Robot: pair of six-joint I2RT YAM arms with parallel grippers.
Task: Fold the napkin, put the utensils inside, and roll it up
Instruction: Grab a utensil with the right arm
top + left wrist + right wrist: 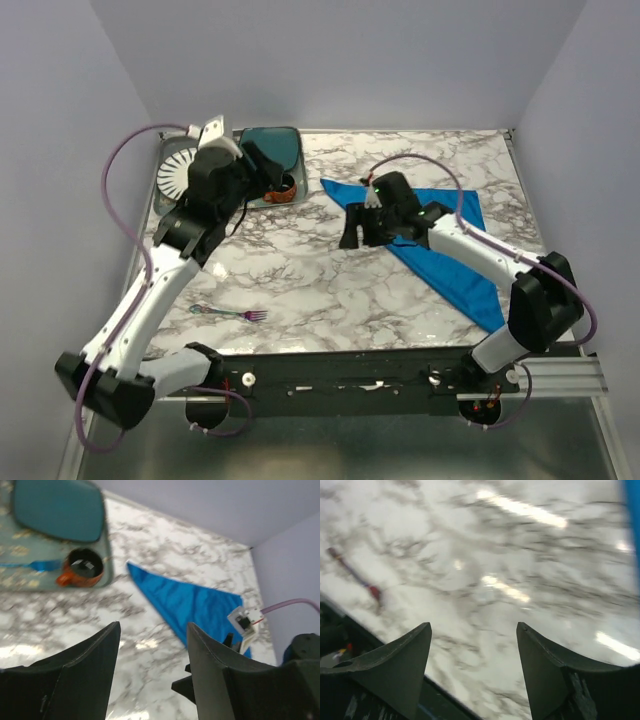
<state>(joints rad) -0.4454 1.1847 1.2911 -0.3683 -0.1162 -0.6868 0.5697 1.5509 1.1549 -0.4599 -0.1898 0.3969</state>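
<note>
Left tool (262, 168), with its fingers spread apart and gripping nothing, is held above the far-left part of the marble tabletop (300, 275), over the near side of a grey tray (25, 585). The tray carries a dark teal plate (57, 510) and, just beside the plate's near edge, an orange mug (82, 569) standing upright. A white ribbed disc (178, 172) lies at the tray's left end.

Right tool (354, 235) likewise has its fingers apart and nothing between them. It hangs over bare marble near the middle of the tabletop, just off the left edge of the napkin (455, 283). In the right wrist view only a thin blue strip of the cloth shows at the right border.

The napkin lies flat on the right half of the tabletop as a blue triangle. One corner points toward the tray, and another reaches toward the near right edge. The right arm crosses above it.

The fork (228, 314) lies on bare marble at the near left, close to the left arm's base, with its purple tines pointing right. It is well apart from the napkin and touched by neither tool.
</note>
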